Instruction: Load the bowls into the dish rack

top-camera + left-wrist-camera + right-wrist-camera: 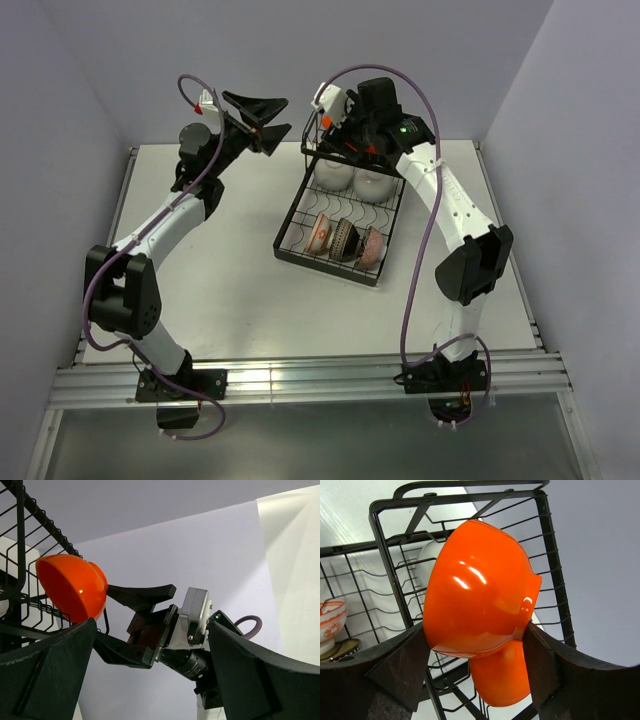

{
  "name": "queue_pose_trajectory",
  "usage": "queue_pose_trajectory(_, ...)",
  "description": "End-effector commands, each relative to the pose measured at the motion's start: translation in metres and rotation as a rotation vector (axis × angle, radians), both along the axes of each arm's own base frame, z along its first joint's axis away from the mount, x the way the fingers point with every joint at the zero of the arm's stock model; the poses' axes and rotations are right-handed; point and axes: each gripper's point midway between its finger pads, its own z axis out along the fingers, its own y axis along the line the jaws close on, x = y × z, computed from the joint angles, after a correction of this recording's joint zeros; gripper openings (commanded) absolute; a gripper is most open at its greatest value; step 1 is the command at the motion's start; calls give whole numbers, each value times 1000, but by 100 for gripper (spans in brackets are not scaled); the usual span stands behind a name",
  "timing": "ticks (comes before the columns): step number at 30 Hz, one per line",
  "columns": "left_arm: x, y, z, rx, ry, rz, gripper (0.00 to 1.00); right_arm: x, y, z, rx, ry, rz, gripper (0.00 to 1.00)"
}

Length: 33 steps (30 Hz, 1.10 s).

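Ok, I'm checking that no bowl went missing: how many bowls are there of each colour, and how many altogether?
Orange bowls: 2, one held in the right gripper
White bowls: 2
Orange-and-white patterned bowl: 1
Dark brown bowl: 1
Pink patterned bowl: 1
Total: 7

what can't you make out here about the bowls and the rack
Orange bowl in the right fingers: top view, nearly all hidden under the wrist.
Second orange bowl: right wrist view, mostly covered by the first; its support unseen.
Dish rack: left wrist view, cut off by the left edge.
Three patterned bowls: top view, too small for detail.
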Motion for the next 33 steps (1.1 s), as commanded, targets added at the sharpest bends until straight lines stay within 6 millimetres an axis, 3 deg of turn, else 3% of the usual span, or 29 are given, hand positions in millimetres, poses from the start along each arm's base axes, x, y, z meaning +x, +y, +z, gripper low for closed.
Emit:
queue_pose_trajectory(1,-21,7,28,-5,-87,-16,99,8,-3,27,-52,-98,-9,0)
queue_pose_trajectory(5,-21,9,27,-4,-86,-12,99,9,-2,24,-79,-94,-20,14)
queue_pose_trajectory(6,-20,8,26,-1,-89,-11,99,8,-1,25,-80,-95,-16,26)
queue_pose_trajectory(10,-19,8,27,-4,-93,-12,99,5,2,27,-73,-99,-11,54)
queue_pose_trajectory(26,-16,10,32,7,-106,-6,99,4,7,33,-57,-105,-3,82)
queue_pose_trajectory(30,-14,9,31,12,-108,-8,99,4,9,34,-48,-105,5,95)
queue_pose_trajectory(33,-16,9,32,8,-114,-10,99,4,10,38,-38,-108,0,96)
